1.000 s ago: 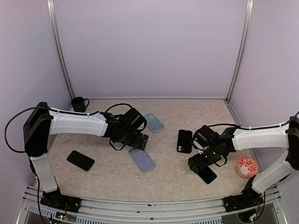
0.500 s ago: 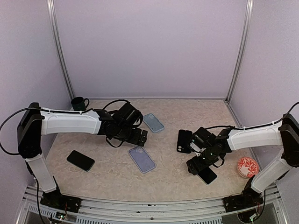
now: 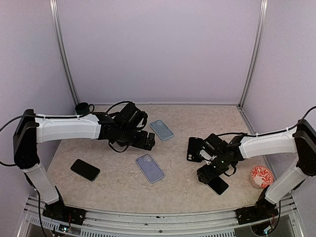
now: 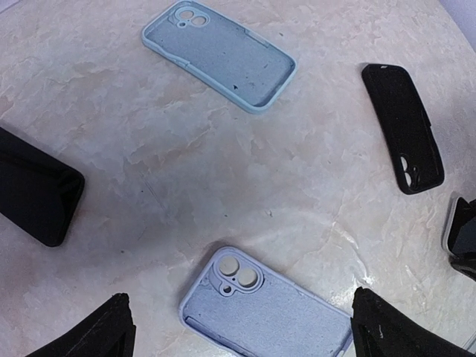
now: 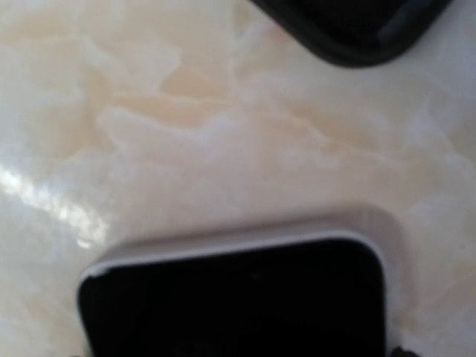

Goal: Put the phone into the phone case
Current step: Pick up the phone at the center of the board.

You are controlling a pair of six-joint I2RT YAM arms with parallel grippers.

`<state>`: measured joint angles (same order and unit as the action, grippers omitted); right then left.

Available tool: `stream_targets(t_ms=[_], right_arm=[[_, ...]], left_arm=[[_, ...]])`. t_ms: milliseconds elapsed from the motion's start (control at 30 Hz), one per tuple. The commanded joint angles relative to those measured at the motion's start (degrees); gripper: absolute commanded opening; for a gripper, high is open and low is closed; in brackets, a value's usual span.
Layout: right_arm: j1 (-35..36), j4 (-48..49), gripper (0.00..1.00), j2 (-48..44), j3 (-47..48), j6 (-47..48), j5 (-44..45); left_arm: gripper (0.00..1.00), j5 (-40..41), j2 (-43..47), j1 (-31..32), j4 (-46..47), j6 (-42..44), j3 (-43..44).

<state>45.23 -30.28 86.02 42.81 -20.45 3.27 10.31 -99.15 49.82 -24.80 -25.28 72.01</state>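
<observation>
Phone [image 3: 218, 185] lies screen-up on the counter [image 3: 207, 123], just nearside of the black case [image 3: 194, 149]. The right fingers [image 3: 205, 175] sit low over its end, gap unclear. Centre across its long edges before pinching. Left fingers [image 4: 104, 331] are spread wide.

Top cam, high & behind the arm bases, looks down on the whole surface [image 3: 207, 123]; L wrist cam tilts down from mid height, sharing the lilac case [image 4: 268, 316] & black case [image 4: 401, 126] w/ it; R wrist cam sits v. close over a phone [image 5: 238, 297].
</observation>
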Motion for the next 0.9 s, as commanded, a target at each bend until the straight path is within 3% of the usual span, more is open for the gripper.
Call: stream_targets(t_ms=[0, 267, 867], right_arm=[[-0.3, -0.1, 0.86, 2.5, 0.5, -0.1, -0.4], [0.3, 0.0, 0.65, 1.3, 1.7, 0.2, 0.6], [10.5, 15.2, 0.66, 6.1, 9.1, 5.9, 9.2]], left_arm=[[0.99, -1.7, 2.3, -0.9, 1.5, -0.4, -0.4], [0.99, -2.7, 3.0, -1.3, 1.6, -1.4, -0.5], [0.99, -12.9, 1.7, -3.3, 6.4, -5.6, -3.8]])
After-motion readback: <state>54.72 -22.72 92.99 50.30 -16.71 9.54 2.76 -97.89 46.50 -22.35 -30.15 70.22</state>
